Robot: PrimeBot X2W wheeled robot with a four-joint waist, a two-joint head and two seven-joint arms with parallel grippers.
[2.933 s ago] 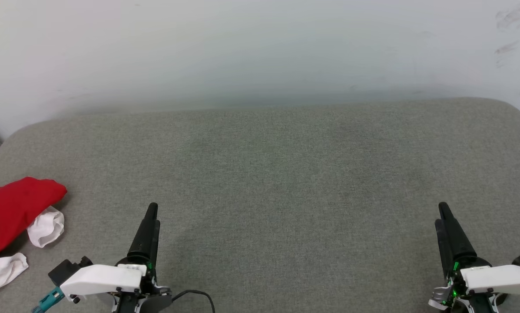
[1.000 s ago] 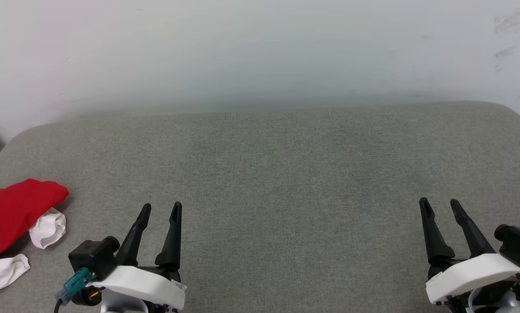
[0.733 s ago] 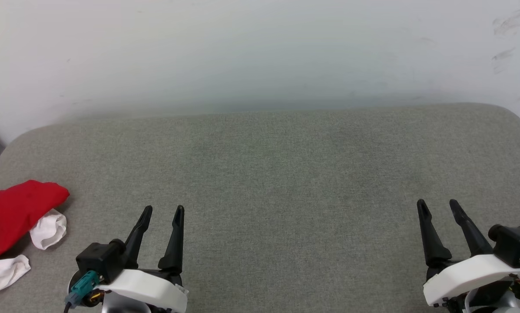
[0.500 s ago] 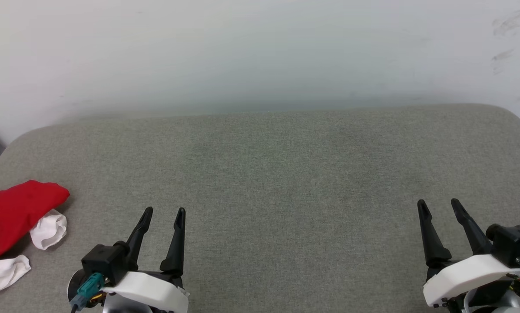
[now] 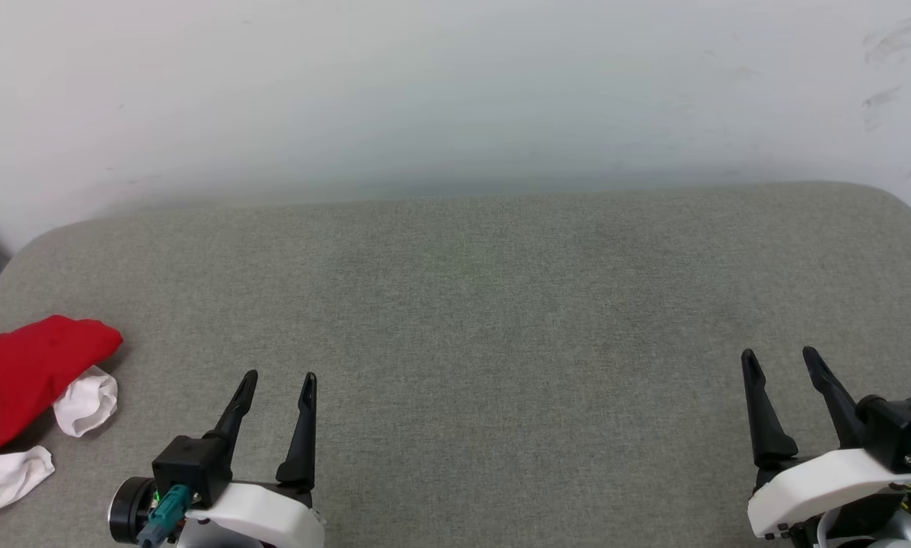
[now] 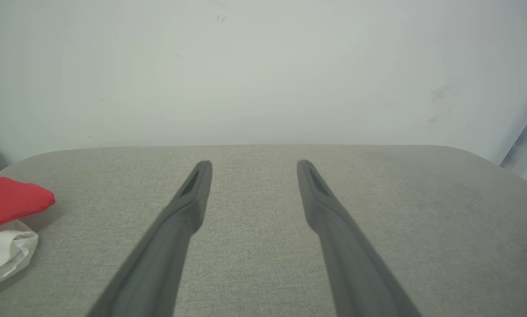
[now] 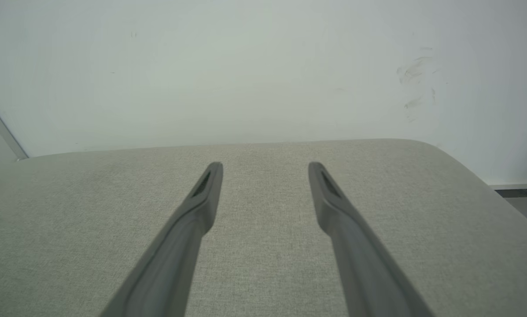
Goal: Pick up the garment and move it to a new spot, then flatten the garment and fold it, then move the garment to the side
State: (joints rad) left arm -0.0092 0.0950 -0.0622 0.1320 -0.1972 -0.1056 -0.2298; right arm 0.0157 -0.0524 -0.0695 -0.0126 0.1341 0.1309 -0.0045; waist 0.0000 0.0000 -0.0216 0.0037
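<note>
Left of my left jaws: the garment [image 5: 29, 373] lies crumpled on the grey fabric worktop [image 5: 501, 304], well apart from the fingers, and runs off the head view's left edge.
Garment, as I see it: red cloth on top, with one white bunch [image 5: 82, 399] on the side nearer the jaws and another white bunch [image 5: 6, 476] closer to me.
Left jaws: wide apart, with the worktop showing in the gap. The two dark fingers [image 5: 301, 434] point away from me. In the left wrist view the garment [image 6: 12, 200] sits far left of them.
Right jaws: wide apart as well, the fingers [image 5: 759, 418] angled slightly left. In the right wrist view I see grey fabric [image 7: 263, 211] between them.
Height of the jaws: no fingertip touches the worktop.
Beyond both jaws: a pale wall [image 5: 455, 91] with dark scuffs [image 5: 893, 46] up on the right.
</note>
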